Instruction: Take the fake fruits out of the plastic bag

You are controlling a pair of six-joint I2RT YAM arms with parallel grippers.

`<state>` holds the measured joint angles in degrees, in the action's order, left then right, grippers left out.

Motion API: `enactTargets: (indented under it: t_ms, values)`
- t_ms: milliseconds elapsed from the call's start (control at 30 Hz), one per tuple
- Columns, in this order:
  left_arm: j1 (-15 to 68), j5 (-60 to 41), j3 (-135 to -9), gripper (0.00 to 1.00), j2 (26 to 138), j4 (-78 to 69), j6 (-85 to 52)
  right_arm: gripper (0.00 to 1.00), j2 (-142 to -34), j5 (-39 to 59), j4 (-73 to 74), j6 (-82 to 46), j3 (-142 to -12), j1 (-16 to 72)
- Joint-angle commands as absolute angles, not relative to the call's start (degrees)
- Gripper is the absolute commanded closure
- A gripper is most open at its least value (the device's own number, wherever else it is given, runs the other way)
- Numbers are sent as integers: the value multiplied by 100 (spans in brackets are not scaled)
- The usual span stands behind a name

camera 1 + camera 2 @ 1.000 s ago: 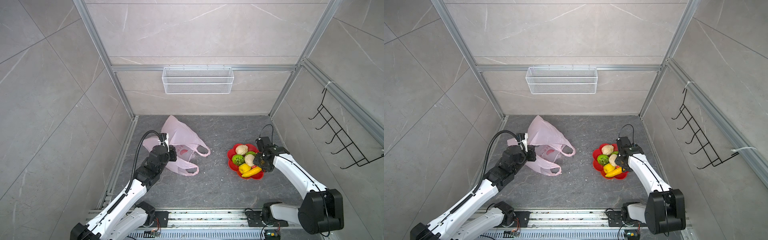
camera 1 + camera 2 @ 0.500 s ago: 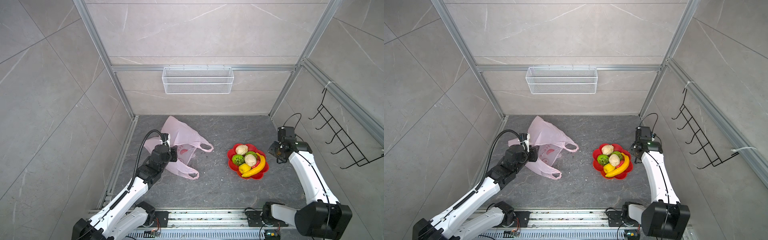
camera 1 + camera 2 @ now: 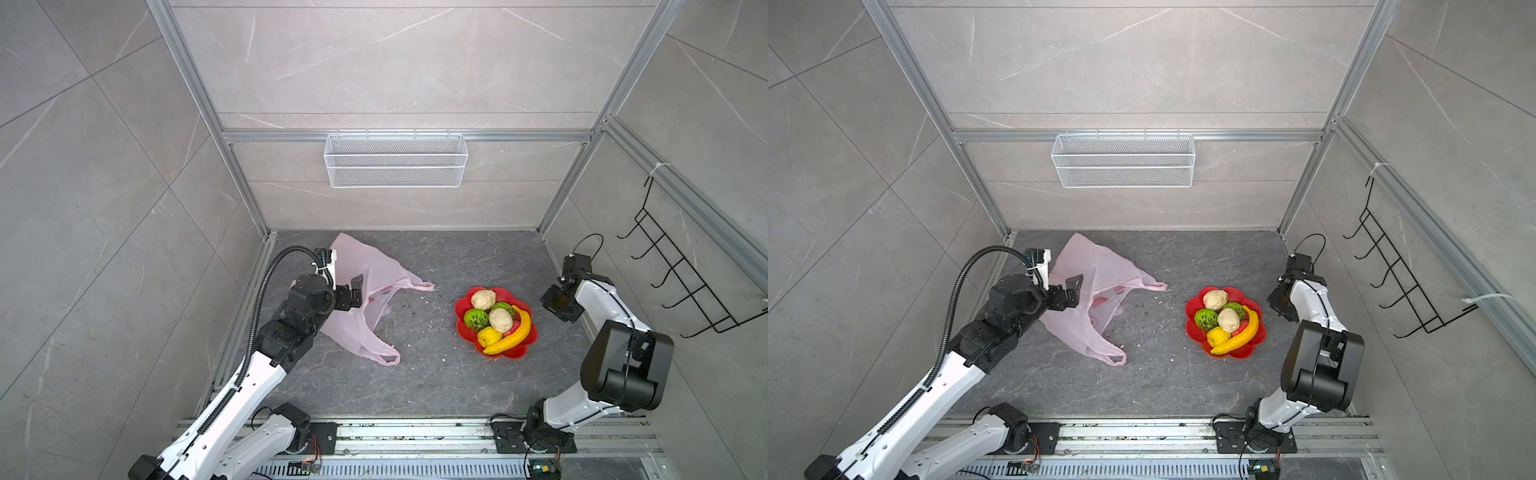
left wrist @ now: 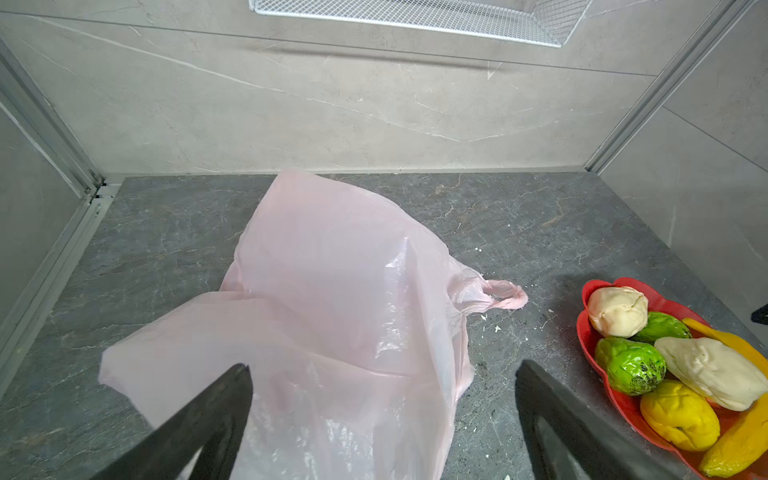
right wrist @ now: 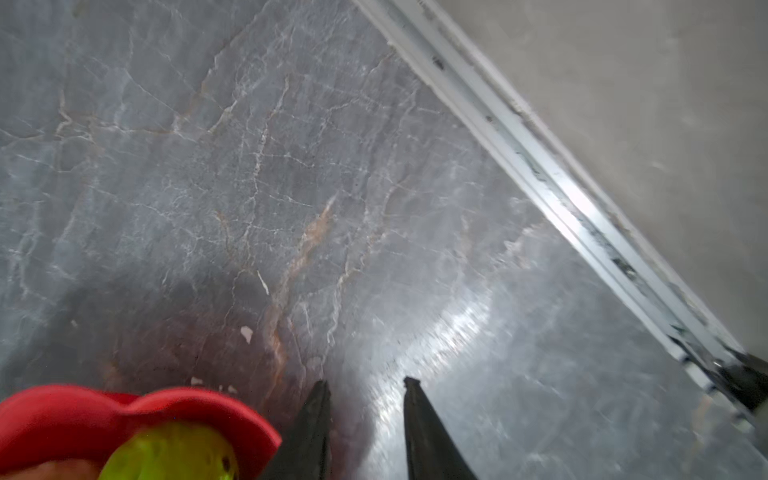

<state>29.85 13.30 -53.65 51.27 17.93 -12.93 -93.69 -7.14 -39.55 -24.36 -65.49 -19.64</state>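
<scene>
Since a second ago your left gripper (image 4: 383, 365) has gone from pinched on the plastic bag (image 3: 368, 309) to fully spread, and your right arm has pulled back from the plate toward the right edge of both top views. Left jaws stand wide over the film, nothing held. The bag lies slack on the floor (image 3: 428, 374), left of centre, one loop handle (image 3: 387, 358) trailing toward the bottom of the frame. Right gripper (image 5: 365, 380): jaws a narrow gap apart, empty, over bare floor just beside the red plate (image 3: 460, 318). The fake fruits (image 3: 500, 319) sit heaped on that plate, right of centre, with the banana (image 3: 512, 334) along its right side, probably laid last where room remained. Red patches (image 3: 380, 293) show through the bag; print or leftover fruit, you cannot tell. Judged: unloading looks essentially done, and the release simply lets the emptied bag settle.
</scene>
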Motion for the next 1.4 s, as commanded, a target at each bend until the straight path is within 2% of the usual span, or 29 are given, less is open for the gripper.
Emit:
enactTargets:
  t_ms: [0, 300, 600, 1267, 1367]
  values:
    - [2957, 1552, -5601, 0, 4810, 2128, -1091, 67, -9669, -357, -3693, -2406, -6601, -1961]
    - [2962, 2241, -5559, 0, 3997, 2531, -962, 67, -9986, -13, -3524, -2555, -6482, -1853]
    - [2959, 2837, -5303, 0, 3541, 2717, -861, 67, -10134, -11, -3463, -2975, -6468, -1198]
    - [2958, 2758, -4746, 0, 3353, 2520, -1022, 68, -10165, -307, -3304, -4375, -6540, 378]
    - [2961, 3014, -4581, 0, 3430, 2322, -1062, 64, -9953, -577, -3326, -4359, -6573, 385]
